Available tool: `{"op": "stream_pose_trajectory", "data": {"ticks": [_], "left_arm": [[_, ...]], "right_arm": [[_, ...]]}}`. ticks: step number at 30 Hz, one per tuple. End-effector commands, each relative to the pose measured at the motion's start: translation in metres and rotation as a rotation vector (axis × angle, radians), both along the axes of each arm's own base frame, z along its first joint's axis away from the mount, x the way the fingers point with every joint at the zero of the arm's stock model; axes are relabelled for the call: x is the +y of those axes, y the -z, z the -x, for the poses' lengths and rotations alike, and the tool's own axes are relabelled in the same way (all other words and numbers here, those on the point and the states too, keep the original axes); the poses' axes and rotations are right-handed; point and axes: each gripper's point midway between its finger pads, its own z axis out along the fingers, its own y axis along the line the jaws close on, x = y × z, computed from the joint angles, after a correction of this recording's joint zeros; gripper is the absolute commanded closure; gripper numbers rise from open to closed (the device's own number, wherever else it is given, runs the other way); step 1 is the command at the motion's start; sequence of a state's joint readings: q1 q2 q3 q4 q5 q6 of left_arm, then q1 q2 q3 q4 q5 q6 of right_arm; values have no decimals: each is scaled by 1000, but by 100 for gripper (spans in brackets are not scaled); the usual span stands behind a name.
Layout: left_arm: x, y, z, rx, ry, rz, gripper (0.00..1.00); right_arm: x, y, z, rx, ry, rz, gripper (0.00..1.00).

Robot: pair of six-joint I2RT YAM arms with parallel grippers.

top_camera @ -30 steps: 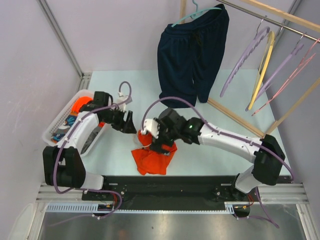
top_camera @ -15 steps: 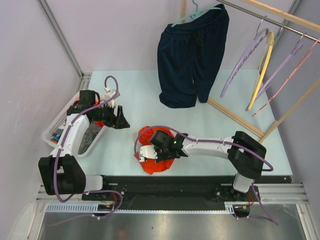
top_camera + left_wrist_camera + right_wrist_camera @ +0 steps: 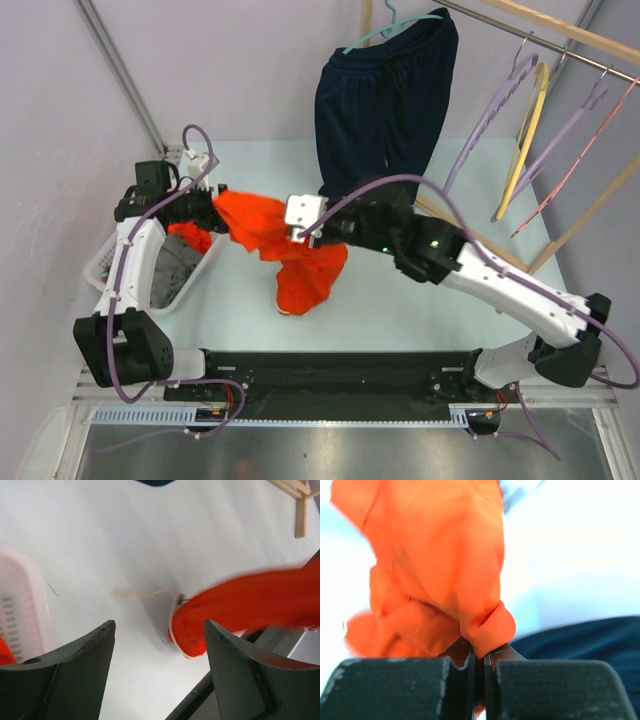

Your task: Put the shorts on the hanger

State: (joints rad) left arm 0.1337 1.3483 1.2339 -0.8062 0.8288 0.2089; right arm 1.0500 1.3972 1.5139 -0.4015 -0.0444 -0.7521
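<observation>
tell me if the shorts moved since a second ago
Yes. The shorts, gripped by the right gripper, have gone up and left, away from the table near edge, toward the basket.

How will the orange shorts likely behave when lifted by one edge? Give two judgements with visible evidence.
Probably floppy: the shorts sag in folds below the right gripper, shut on one edge. Likely light: that one small pinch seems to carry most of them.

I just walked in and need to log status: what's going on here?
The right arm's tool is shut on the bright orange athletic shorts, holding them raised with one end drooping toward the table. The left arm's tool is open beside the cloth. The pale lavender plastic hanger hangs bare, apart from both.
</observation>
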Motion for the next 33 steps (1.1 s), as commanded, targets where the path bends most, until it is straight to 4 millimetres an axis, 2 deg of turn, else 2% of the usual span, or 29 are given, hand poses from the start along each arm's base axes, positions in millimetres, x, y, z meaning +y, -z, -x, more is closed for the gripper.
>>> {"op": "stream_pose_trajectory", "data": {"ticks": [1, 3, 4, 5, 7, 8, 9, 10, 11, 13, 16, 18, 20, 21, 23, 24, 25, 26, 27, 28, 30, 31, 33], "left_arm": [[-1, -34, -10, -88, -2, 48, 25], [-1, -32, -8, -91, 1, 41, 24], [0, -31, -8, -96, 1, 30, 24], [1, -29, -7, -102, 11, 19, 25], [3, -20, -3, -84, 14, -6, 24], [5, -15, -2, -91, 26, -29, 25], [5, -9, 2, -75, 30, -39, 24], [7, -4, 4, -79, 35, -62, 25], [9, 0, 5, -73, 32, -70, 25], [9, 10, 9, -56, 35, -75, 25], [9, 18, 11, -35, 35, -73, 25], [8, 21, 11, -17, 35, -65, 28], [7, 22, 12, -2, 31, -52, 28], [6, 24, 13, 9, 31, -46, 29], [6, 24, 14, 23, 19, -36, 30], [5, 24, 14, 24, 17, -34, 30], [6, 23, 15, 23, 14, -36, 30], [6, 22, 15, 24, 10, -35, 30], [6, 23, 16, 26, 4, -36, 30], [8, 24, 15, 27, -9, -45, 30], [11, 25, 13, 39, -38, -41, 30], [10, 24, 13, 40, -39, -31, 29], [11, 23, 11, 49, -55, -14, 27]], "right_arm": [[-12, -79, 29, 33, -56, -209, 100], [-30, -69, 39, 49, -67, -173, 100], [-37, -37, 36, 82, -50, -103, 100], [-53, -21, 41, 109, -46, -46, 100], [-71, 16, 39, 180, -23, 42, 100], [-90, 45, 27, 265, 66, 78, 100], [-99, 57, 21, 309, 93, 90, 100], [-116, 73, 5, 354, 167, 112, 100], [-120, 84, -3, 396, 211, 116, 100], [-127, 90, -20, 401, 286, 112, 100], [-116, 83, -40, 366, 301, 58, 100], [-102, 67, -55, 278, 327, 2, 100], [-87, 50, -79, 193, 376, -82, 100], [-97, 45, -98, 150, 486, -109, 100], [-98, 48, -126, 104, 574, -130, 100], [-109, 56, -138, 97, 631, -108, 100], [-112, 81, -143, 125, 641, -29, 99], [-115, 95, -142, 145, 642, 26, 89], [-120, 111, -141, 166, 649, 88, 65], [-130, 136, -131, 226, 650, 191, 44], [-134, 156, -117, 291, 607, 271, 1], [-138, 165, -102, 337, 574, 323, 0], [-133, 156, -78, 365, 452, 328, 0]]}}
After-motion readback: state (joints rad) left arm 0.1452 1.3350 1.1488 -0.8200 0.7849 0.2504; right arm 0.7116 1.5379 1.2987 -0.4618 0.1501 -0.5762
